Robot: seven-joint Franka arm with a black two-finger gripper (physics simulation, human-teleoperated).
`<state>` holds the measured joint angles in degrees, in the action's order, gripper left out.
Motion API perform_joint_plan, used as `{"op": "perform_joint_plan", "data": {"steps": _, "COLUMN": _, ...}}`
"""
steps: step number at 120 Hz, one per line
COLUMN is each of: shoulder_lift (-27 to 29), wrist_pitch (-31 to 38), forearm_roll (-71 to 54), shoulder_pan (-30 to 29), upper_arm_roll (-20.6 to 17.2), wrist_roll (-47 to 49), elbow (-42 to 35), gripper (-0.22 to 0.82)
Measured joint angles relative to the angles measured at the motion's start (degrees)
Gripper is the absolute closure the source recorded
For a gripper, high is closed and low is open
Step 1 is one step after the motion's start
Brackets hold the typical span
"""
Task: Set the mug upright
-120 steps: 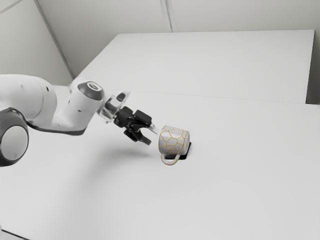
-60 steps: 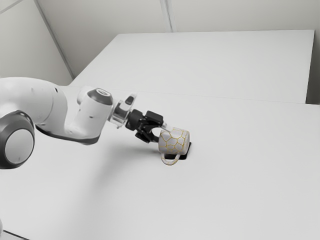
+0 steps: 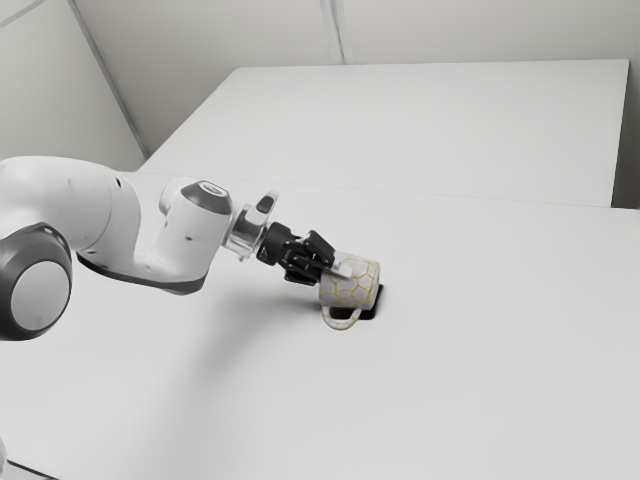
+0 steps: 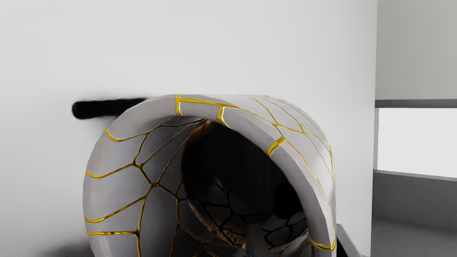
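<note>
The white mug (image 3: 358, 292), veined in gold, lies on its side on the surface (image 3: 480, 370), its mouth turned toward my hand (image 3: 338, 272) and its handle (image 3: 341, 326) toward the near edge of the exterior view. It is not upright. Its position is essentially unchanged over the last second; what has changed is my hand, which has advanced to the mouth and, in the last half second, narrowed its opening. This would place the mug's wall ready for a grip, from which it could be tipped onto its base.

The hand is partly open and straddles the wall: one finger (image 4: 255, 238) lies inside the mouth, the other (image 4: 348, 242) just outside. The inner one appears apart from the wall, so I see no firm hold; closing further seems called for, with some risk of slipping on the curve. A black patch (image 3: 374, 303) adjoins the mug; its nature is unclear.
</note>
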<state>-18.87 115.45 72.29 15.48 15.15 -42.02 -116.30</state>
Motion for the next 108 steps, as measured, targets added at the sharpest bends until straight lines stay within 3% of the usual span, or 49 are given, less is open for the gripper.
{"op": "perform_joint_plan", "data": {"steps": 21, "shoulder_lift": 0.7, "wrist_pitch": 0.2, "forearm_roll": 0.2, "shoulder_pan": 0.0, "upper_arm_roll": -0.5, "wrist_roll": 0.0, "elbow": 0.5, "gripper": 0.70}}
{"op": "perform_joint_plan", "data": {"steps": 63, "shoulder_lift": 3.6, "wrist_pitch": 1.6, "forearm_roll": -1.3, "shoulder_pan": 0.0, "upper_arm_roll": -0.5, "wrist_roll": 1.0, "elbow": 0.3, "gripper": 0.77}}
{"op": "perform_joint_plan", "data": {"steps": 84, "shoulder_lift": 7.5, "wrist_pitch": 6.6, "forearm_roll": -9.1, "shoulder_pan": 1.5, "upper_arm_roll": -0.4, "wrist_roll": 6.2, "elbow": -0.3, "gripper": 0.78}}
{"op": "perform_joint_plan", "data": {"steps": 108, "shoulder_lift": 10.8, "wrist_pitch": 10.3, "forearm_roll": -29.2, "shoulder_pan": 3.3, "upper_arm_roll": -0.4, "wrist_roll": 18.7, "elbow": -0.8, "gripper": 0.79}}
